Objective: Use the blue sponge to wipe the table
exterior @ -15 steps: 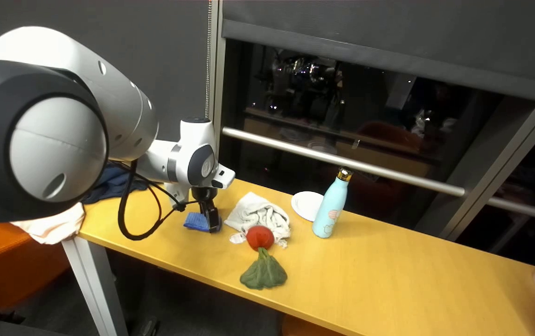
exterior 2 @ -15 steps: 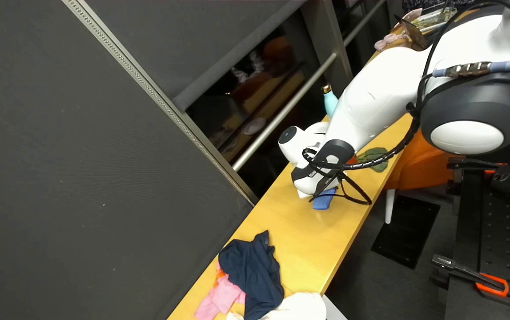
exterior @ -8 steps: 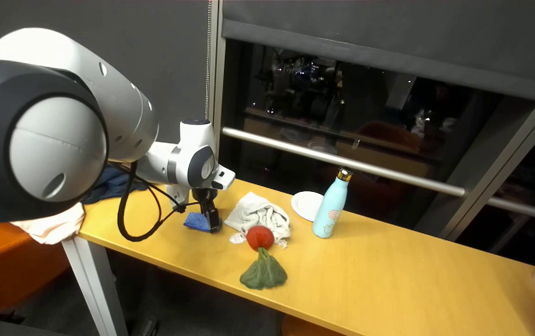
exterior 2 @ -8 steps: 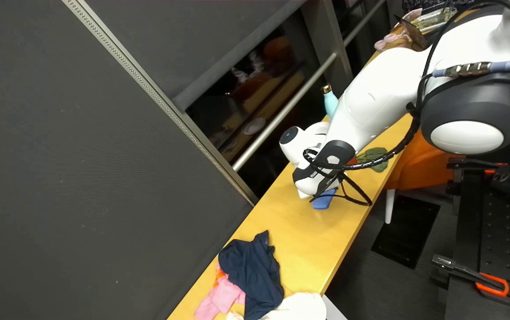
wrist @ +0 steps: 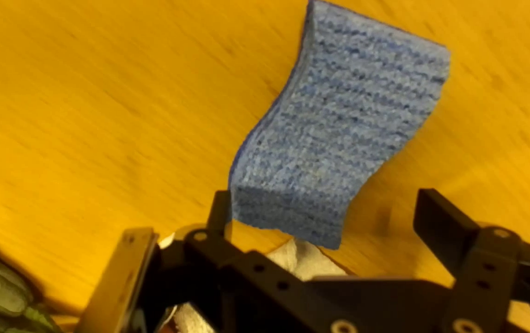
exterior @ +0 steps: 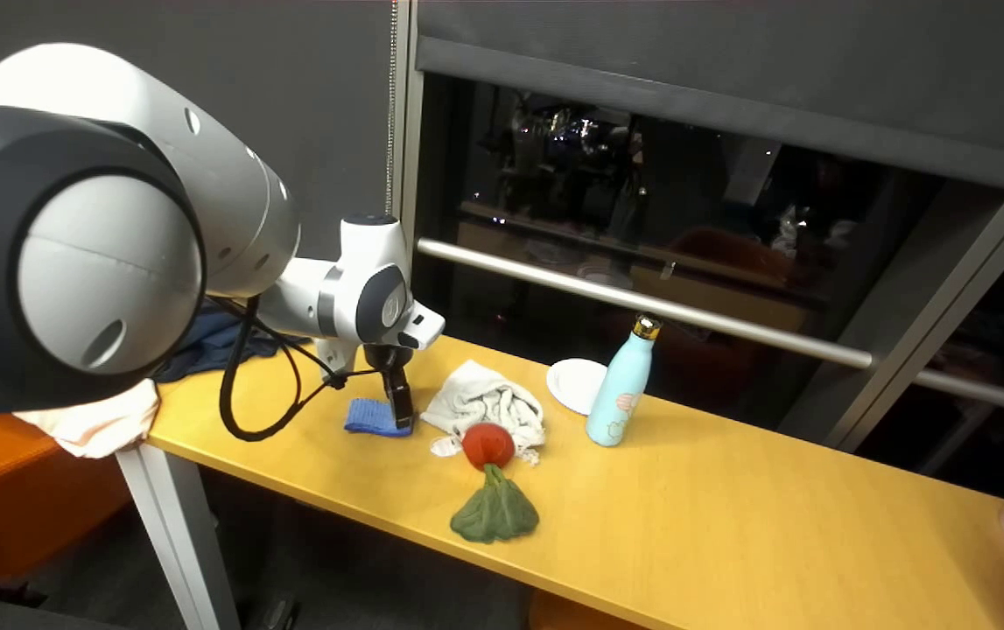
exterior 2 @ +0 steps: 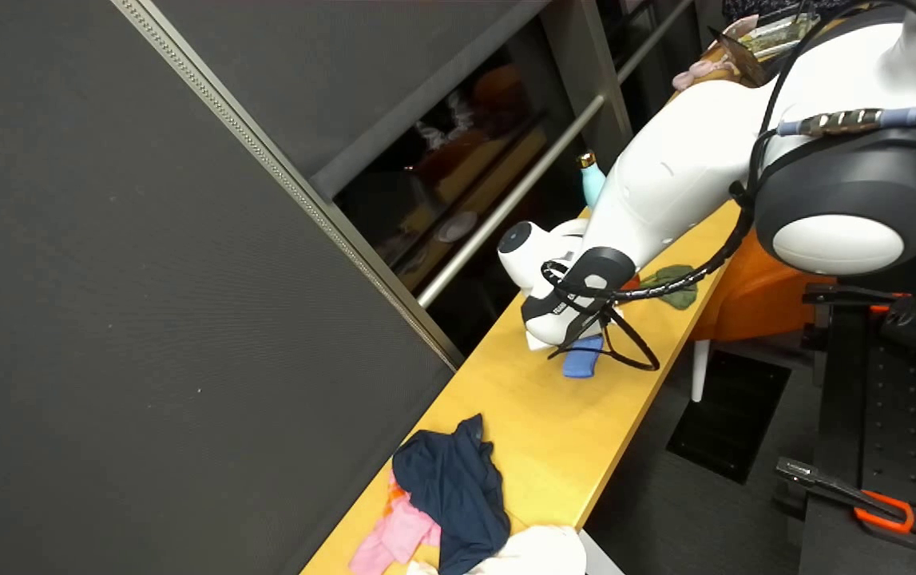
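The blue sponge point(exterior: 370, 416) lies on the yellow wooden table point(exterior: 712, 507), near the arm's hand. It also shows in an exterior view point(exterior 2: 581, 361), partly covered by the arm's cables. In the wrist view the sponge point(wrist: 338, 125) is a long, slightly curved pad. My gripper point(wrist: 324, 199) is open, with its fingers wide apart. The sponge's near end lies between them in that view, close to the left finger; whether they touch I cannot tell. In an exterior view the gripper's fingertips point(exterior: 401, 422) are at the sponge's right end. The other exterior view hides the fingers.
A white cloth point(exterior: 488, 398), a red toy tomato point(exterior: 488, 446) and a green leafy toy point(exterior: 495, 512) lie right of the sponge. Beyond are a white plate point(exterior: 576, 385) and a turquoise bottle point(exterior: 620, 394). Dark clothing point(exterior 2: 458, 487) lies at the table's end.
The gripper and hand have risen slightly in the last half second. More of the sponge's right end shows; the sponge stays in about the same place on the table.
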Controlling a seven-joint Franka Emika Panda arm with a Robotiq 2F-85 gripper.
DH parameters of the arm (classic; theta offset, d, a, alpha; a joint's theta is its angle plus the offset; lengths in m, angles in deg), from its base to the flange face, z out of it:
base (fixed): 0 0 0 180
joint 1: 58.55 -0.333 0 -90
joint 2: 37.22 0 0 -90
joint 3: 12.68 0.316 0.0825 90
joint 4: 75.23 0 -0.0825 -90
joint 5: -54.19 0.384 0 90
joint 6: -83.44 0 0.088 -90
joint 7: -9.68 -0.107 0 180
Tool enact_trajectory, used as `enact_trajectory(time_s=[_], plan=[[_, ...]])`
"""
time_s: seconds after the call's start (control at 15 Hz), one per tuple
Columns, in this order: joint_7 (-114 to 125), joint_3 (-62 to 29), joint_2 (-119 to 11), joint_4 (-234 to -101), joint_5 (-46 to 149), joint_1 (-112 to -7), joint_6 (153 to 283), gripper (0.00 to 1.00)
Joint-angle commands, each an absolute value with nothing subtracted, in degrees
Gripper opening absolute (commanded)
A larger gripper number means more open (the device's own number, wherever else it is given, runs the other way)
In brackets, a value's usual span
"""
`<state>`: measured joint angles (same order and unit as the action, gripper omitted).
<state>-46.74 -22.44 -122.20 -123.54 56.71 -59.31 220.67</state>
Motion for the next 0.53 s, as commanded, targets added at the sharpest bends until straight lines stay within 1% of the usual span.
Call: enact_trajectory(time_s=[0.0, 0.47], plan=[[-50.82, -22.71, -122.44, -123.31, 56.70, -59.69, 218.89, 1.00], [-52.49, -22.46, -122.31, -124.77, 56.31, -59.78, 220.13, 1.00]])
